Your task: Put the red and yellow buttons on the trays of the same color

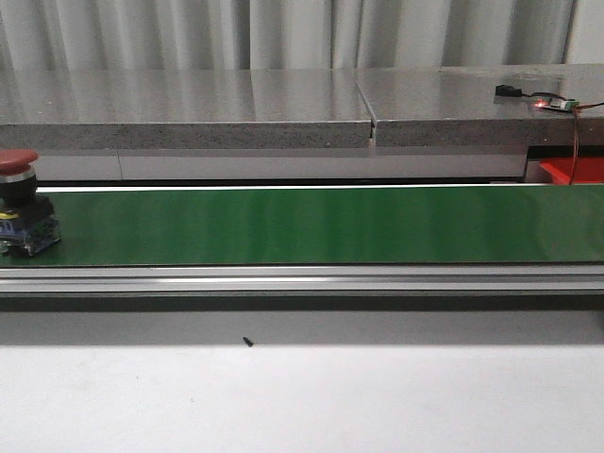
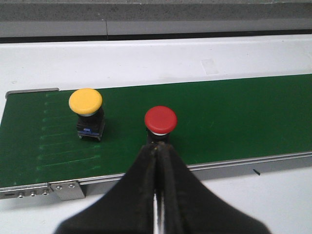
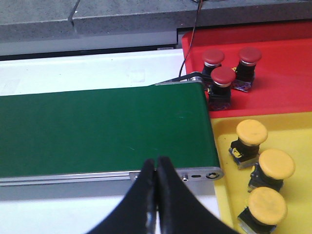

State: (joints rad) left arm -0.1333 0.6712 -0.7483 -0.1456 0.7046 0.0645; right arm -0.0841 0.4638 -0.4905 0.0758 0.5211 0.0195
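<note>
A red button (image 2: 160, 120) and a yellow button (image 2: 86, 102) stand on the green belt (image 2: 229, 122), the yellow one nearer the belt's end. My left gripper (image 2: 158, 148) is shut and empty, its tips just short of the red button. In the front view only the red button (image 1: 17, 162) shows, at the far left edge. The red tray (image 3: 282, 78) holds three red buttons (image 3: 224, 76). The yellow tray (image 3: 292, 131) holds three yellow buttons (image 3: 251, 132). My right gripper (image 3: 157, 163) is shut and empty over the belt's near rail, beside the yellow tray.
The belt (image 1: 321, 225) runs across the table with an aluminium rail (image 1: 302, 278) along its near side. A grey stone ledge (image 1: 189, 109) lies behind it, carrying a small circuit board with a lit red LED (image 1: 547, 102) and a wire.
</note>
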